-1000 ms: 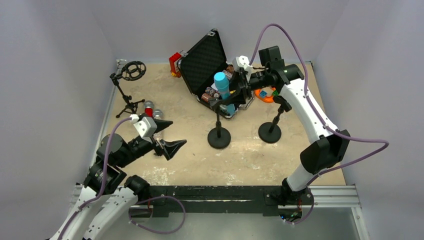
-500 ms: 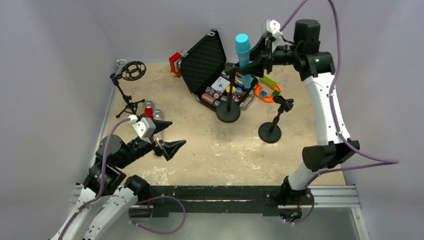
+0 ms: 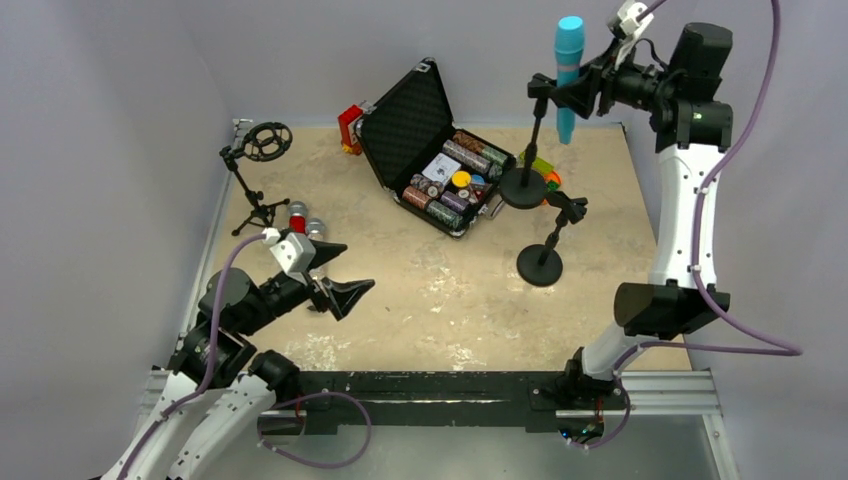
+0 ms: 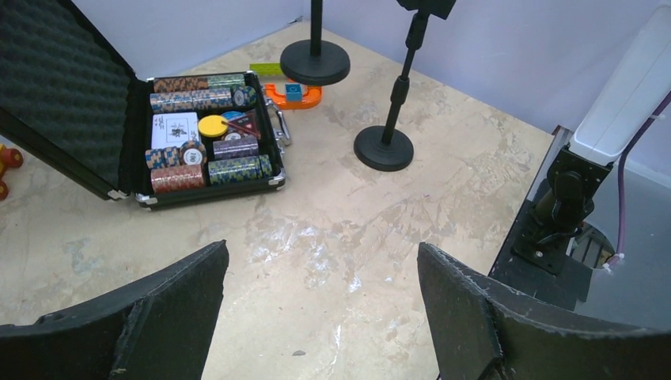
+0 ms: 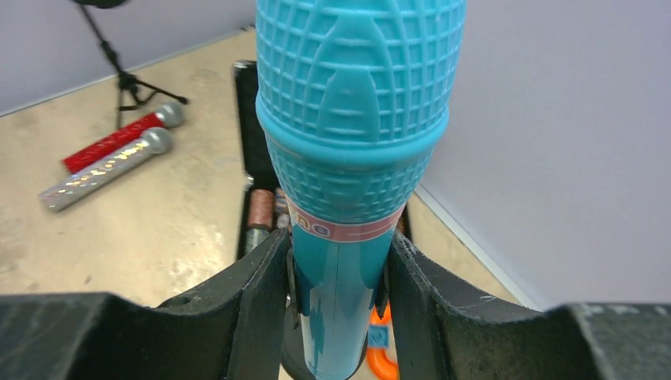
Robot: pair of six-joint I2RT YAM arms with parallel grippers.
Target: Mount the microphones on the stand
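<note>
At far left of the table (image 3: 450, 310), a tripod stand (image 3: 250, 190) with a ring mount stands upright. Just beside its feet the red microphone (image 5: 119, 138) and the glittery silver microphone (image 5: 99, 174) lie flat side by side, grey mesh heads pointing the same way. In front of them the left gripper (image 3: 359, 264) hovers above the tabletop with its jaws spread wide and nothing between them.

At centre back, a black carrying case (image 3: 405, 125) lies open, its foam-lined lid raised. The tray holds rows of poker chips (image 4: 178, 178) laid on edge, a deck of cards (image 4: 174, 129) and a yellow disc (image 4: 212, 125). A small red toy (image 3: 349, 122) sits behind the lid.

To the right, an orange plastic piece (image 4: 294, 95) lies near the case's open side. A round-based stand (image 3: 540, 262) stands upright on the table, its clip empty. A second round-based stand (image 3: 527, 150) is in the air over the table, its base clear of the surface.

At upper right, the right gripper (image 5: 336, 269) is raised high and pinches the light blue microphone (image 3: 569, 60) by its handle. The microphone is upright, head on top, close beside the top of that second stand.
</note>
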